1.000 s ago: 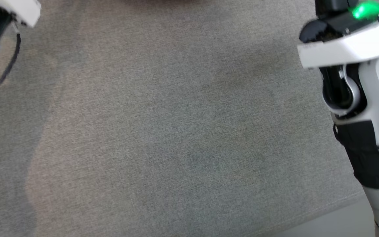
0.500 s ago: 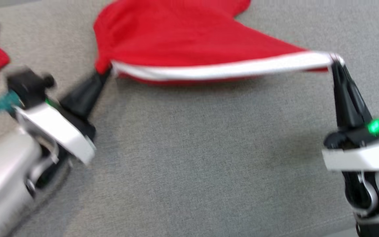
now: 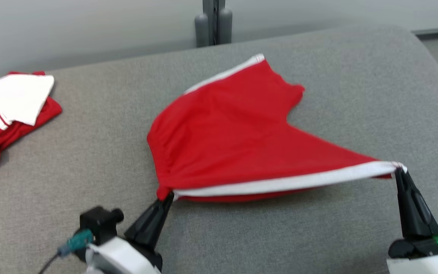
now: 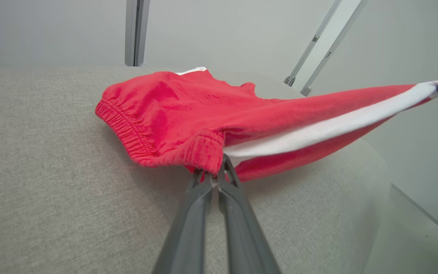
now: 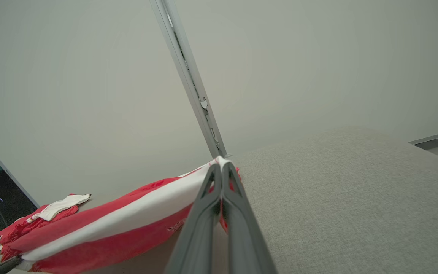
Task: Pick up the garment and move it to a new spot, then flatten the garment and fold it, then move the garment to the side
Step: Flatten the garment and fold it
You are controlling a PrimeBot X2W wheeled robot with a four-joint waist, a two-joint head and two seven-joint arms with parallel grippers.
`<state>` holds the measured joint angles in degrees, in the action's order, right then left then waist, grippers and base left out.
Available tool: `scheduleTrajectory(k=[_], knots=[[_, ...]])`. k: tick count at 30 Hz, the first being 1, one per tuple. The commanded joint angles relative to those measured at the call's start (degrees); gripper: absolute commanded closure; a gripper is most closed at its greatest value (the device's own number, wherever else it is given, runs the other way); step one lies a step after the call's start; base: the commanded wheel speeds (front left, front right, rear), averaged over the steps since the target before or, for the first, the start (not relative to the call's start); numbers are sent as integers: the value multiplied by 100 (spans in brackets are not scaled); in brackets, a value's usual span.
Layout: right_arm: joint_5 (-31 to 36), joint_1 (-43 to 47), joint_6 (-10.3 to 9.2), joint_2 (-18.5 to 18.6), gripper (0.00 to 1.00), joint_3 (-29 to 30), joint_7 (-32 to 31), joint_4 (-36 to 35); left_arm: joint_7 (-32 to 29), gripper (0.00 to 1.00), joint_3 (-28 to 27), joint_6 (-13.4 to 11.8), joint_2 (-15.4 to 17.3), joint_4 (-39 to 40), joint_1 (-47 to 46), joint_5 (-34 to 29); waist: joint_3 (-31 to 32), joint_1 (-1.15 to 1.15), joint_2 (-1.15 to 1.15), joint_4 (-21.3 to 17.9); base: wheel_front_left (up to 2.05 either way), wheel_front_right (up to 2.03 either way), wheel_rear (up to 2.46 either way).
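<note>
Red shorts (image 3: 234,140) with a white side stripe hang stretched above the grey cushioned surface (image 3: 89,152), their far leg resting on it. My left gripper (image 3: 167,196) is shut on the elastic waistband corner; the left wrist view has the same pinch on the shorts (image 4: 188,121) by the left gripper (image 4: 215,177). My right gripper (image 3: 399,169) is shut on the hem end of the white stripe, held higher. In the right wrist view the right gripper (image 5: 221,165) pinches the shorts (image 5: 120,224) at the stripe's tip.
A second red-and-white garment (image 3: 6,110) lies bunched at the far left of the surface, and it appears again as a garment pile (image 5: 32,220) in the right wrist view. A grey post (image 3: 213,21) stands behind the surface. Bare cushion spreads to the right and front.
The head camera has tilted up, so the whole picture has shifted down. The shorts come into view, held stretched between both shut grippers.
</note>
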<state>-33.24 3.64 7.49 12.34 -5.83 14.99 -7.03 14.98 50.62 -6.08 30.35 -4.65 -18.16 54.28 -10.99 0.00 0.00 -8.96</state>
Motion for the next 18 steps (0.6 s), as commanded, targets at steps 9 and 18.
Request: scheduleTrajectory(k=[9,18], knots=[[-52,822,1,232,100,56,30,-346,28,100,-1023,-98,-342,641,1578,-677,689,0,0,60,0,0,0],[7,1146,1,358,100,74,29,-572,28,100,-1388,-53,-356,1121,2201,-848,814,0,0,119,0,0,0]])
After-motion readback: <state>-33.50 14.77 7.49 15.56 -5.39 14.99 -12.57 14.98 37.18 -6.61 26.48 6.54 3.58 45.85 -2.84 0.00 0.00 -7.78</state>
